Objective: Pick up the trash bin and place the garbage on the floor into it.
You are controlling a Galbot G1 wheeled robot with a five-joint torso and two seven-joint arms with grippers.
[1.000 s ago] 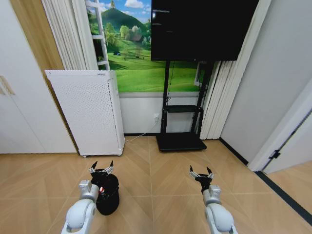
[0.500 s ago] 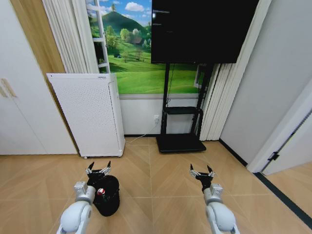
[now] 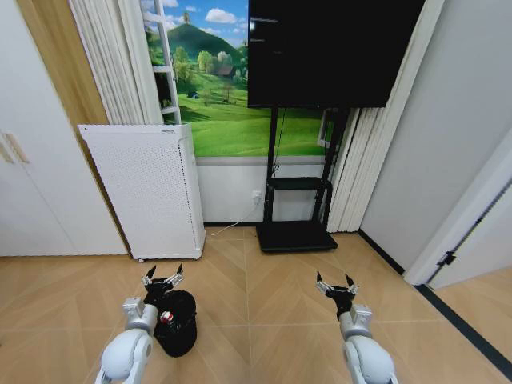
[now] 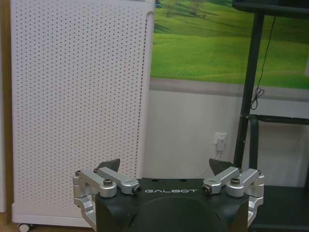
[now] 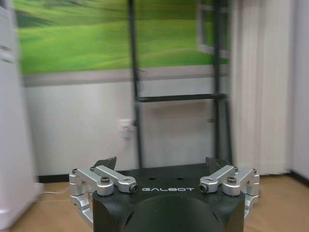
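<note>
Two grippers sit nearest the camera, both with fingers spread apart and holding nothing: the left gripper [image 3: 162,279] hovers at the far rim of the trash bin [image 3: 178,328], the right gripper [image 3: 335,286] hangs well apart over bare floor [image 3: 264,320]. Something small and red-and-white [image 3: 167,317] shows inside the bin's mouth. Being wire mesh, the bin is probably light and stiff; its rim looks the best place to take hold. Farther off stand a white perforated appliance [image 3: 144,188] and a TV stand [image 3: 294,232].
</note>
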